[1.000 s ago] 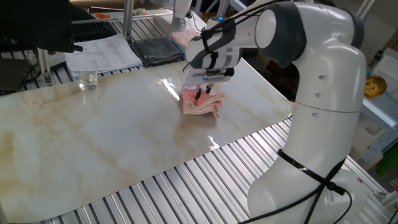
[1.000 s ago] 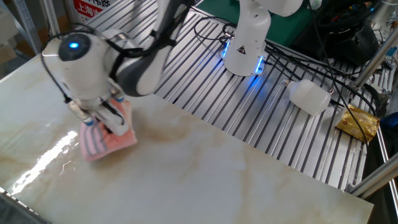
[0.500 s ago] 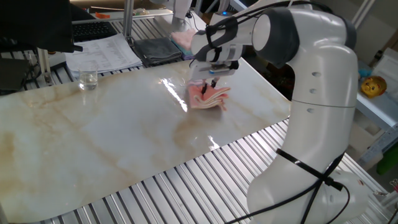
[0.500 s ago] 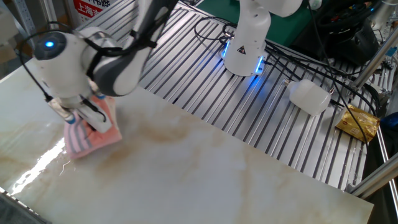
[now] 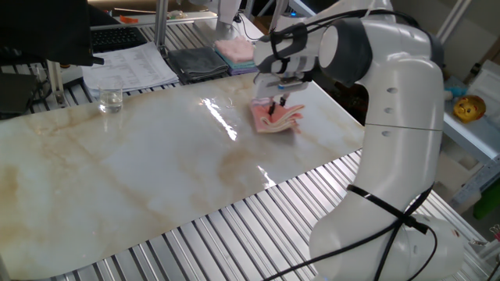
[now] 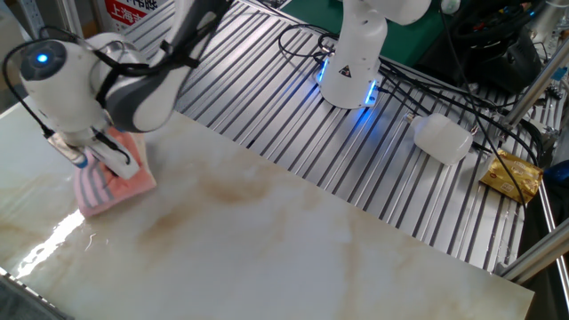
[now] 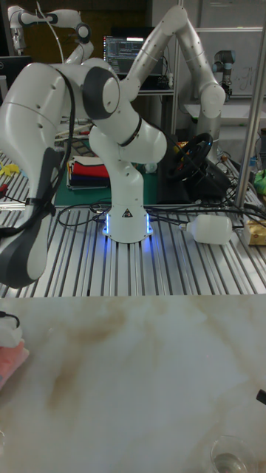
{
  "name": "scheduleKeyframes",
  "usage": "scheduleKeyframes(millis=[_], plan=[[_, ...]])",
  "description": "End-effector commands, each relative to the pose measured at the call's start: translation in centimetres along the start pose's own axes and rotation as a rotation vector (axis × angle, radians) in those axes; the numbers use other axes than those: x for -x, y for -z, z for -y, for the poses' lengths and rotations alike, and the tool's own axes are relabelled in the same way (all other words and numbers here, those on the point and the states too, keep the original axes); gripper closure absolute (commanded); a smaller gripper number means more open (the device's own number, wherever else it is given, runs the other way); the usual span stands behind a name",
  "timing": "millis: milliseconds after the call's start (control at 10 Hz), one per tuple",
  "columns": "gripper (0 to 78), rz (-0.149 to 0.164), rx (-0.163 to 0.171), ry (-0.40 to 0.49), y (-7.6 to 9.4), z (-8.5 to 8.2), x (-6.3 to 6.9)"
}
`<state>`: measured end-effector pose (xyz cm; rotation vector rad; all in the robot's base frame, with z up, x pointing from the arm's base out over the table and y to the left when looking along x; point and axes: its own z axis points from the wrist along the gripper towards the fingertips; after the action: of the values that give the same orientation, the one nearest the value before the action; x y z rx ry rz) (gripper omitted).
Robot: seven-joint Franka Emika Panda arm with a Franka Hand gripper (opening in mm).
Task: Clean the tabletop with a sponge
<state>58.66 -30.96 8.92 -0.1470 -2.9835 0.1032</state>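
Salmon-pink and folded, with grey-and-white stripes along one edge, the soft cloth-like sponge lies flat on the glossy cream-white marble-patterned tabletop, and we take that sponge as our landmark. Directly above it we see the white arm's two-finger gripper pointing down, its fingers closed onto the sponge's upper folds and pressing it against the slab; in the other fixed view the gripper sits on the pink part, the striped edge sticking out beside it. Beyond the sponge, off the slab, a dark grey folded cloth rests on the ribbed metal slat surface. Well apart from the sponge, a small clear glass stands near the slab's far edge. In the tall fixed view we can make out only a pink corner, probably the sponge.
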Motion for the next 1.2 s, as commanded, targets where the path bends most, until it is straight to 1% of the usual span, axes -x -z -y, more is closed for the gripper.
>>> scheduleKeyframes(millis=[100,200,300,500,600,700,800,1000,1200], plan=[[76.4,-0.052,-0.049,-0.012,-0.3,1.0,-3.5],[76.4,-0.052,-0.049,-0.012,-0.3,1.0,-3.5],[76.4,-0.071,-0.040,-0.012,-0.4,0.7,-3.7],[76.4,-0.072,-0.010,-0.042,-0.9,-0.5,-4.7],[76.4,-0.074,-0.005,-0.054,-1.2,-1.3,-5.5],[76.4,-0.088,0.000,-0.066,-1.2,-2.0,-6.0],[76.4,-0.097,0.003,-0.070,-1.2,-2.5,-6.2],[76.4,-0.132,0.004,-0.083,-0.6,-4.0,-6.6],[76.4,-0.146,0.008,-0.102,-0.1,-5.3,-6.9]])
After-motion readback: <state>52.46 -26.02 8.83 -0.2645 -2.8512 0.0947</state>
